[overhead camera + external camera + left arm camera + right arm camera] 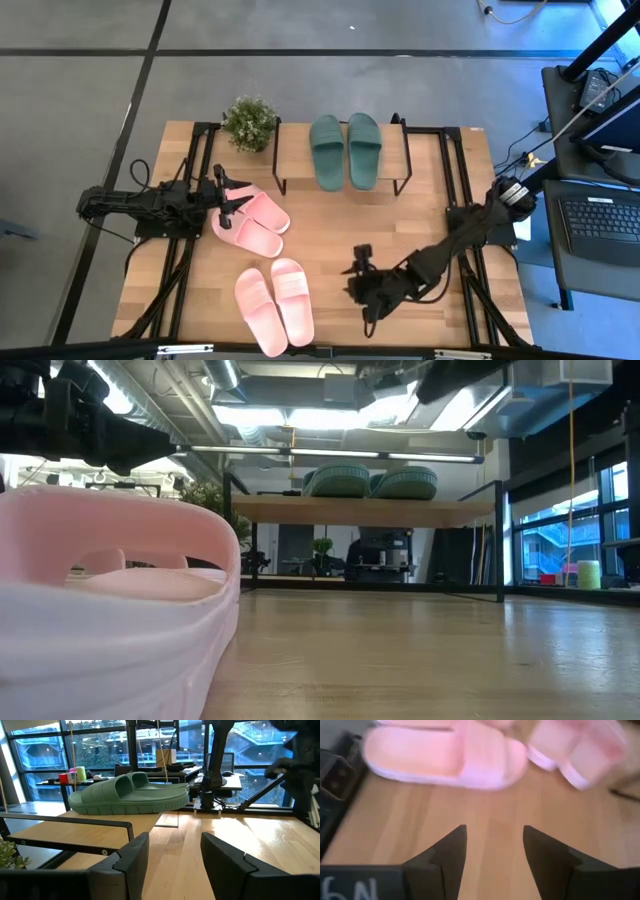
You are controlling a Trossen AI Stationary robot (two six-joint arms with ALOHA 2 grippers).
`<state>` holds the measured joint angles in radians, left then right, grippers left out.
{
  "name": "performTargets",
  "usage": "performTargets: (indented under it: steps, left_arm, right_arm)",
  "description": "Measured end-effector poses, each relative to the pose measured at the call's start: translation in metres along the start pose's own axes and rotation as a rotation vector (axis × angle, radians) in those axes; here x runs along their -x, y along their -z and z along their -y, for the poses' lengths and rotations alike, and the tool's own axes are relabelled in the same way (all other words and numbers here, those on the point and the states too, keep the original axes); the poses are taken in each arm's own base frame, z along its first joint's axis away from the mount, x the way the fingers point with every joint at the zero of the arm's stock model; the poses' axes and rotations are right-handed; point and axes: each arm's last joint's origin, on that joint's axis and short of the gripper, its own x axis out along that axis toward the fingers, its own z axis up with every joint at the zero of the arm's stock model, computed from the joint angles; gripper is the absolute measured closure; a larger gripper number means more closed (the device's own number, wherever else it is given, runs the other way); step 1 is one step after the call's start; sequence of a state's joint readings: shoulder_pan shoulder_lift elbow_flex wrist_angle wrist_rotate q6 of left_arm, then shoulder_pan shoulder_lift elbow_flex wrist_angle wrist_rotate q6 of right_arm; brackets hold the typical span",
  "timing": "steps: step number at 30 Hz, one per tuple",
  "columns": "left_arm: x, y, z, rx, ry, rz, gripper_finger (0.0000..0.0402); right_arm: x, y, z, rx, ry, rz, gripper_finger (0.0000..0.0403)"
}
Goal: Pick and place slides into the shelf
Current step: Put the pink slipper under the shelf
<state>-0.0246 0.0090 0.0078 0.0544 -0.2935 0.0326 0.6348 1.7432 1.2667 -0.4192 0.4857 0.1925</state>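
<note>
Green slides [345,150] on shelf [290,160] beside potted plant [249,123]; both grippers parted, empty

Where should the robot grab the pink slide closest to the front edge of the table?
Probably by one long side wall, near the middle. That pink slide lies flat, sole down, its strap arching over the footbed, so the right gripper, open beside it, could come down from above with one jaw inside under the strap and one outside. Its twin crowds the other side.
</note>
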Motion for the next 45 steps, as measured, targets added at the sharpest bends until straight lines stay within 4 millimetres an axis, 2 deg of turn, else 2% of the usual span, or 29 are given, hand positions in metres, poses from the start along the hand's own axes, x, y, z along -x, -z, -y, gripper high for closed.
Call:
performTargets:
  steps: [4,12,16,20,24,30,37,40,45]
  left_arm:
    - [0.000,0.000,0.000,0.000,0.000,0.000,0.0229]
    - [0.000,0.000,0.000,0.000,0.000,0.000,0.0229]
    - [0.000,0.000,0.000,0.002,0.000,0.000,0.0229]
    - [0.000,0.000,0.000,0.002,0.000,0.000,0.0229]
    - [0.000,0.000,0.000,0.002,0.000,0.000,0.0229]
    - [0.000,0.000,0.000,0.000,0.000,0.000,0.0229]
    - [0.000,0.000,0.000,0.000,0.000,0.001,0.0229]
    - [0.000,0.000,0.000,0.002,0.000,0.001,0.0229]
    - [0.000,0.000,0.000,0.005,0.000,0.001,0.0229]
  right_arm:
    - [-0.011,0.003,0.000,0.033,-0.013,0.115,0.0208]
    - [-0.033,0.012,0.016,-0.024,0.021,0.267,0.0208]
    - [-0.046,0.010,0.016,-0.042,-0.045,0.309,0.0208]
    - [-0.067,0.008,0.010,-0.004,-0.126,0.335,0.0208]
    - [-0.091,0.007,0.005,0.038,-0.122,0.300,0.0208]
    - [-0.108,-0.003,0.003,0.055,-0.104,0.300,0.0208]
    - [-0.142,-0.005,-0.012,0.076,-0.101,0.253,0.0208]
    - [-0.153,-0.007,-0.014,0.087,-0.003,0.189,0.0208]
    - [-0.152,-0.009,-0.015,0.144,0.252,0.059,0.0208]
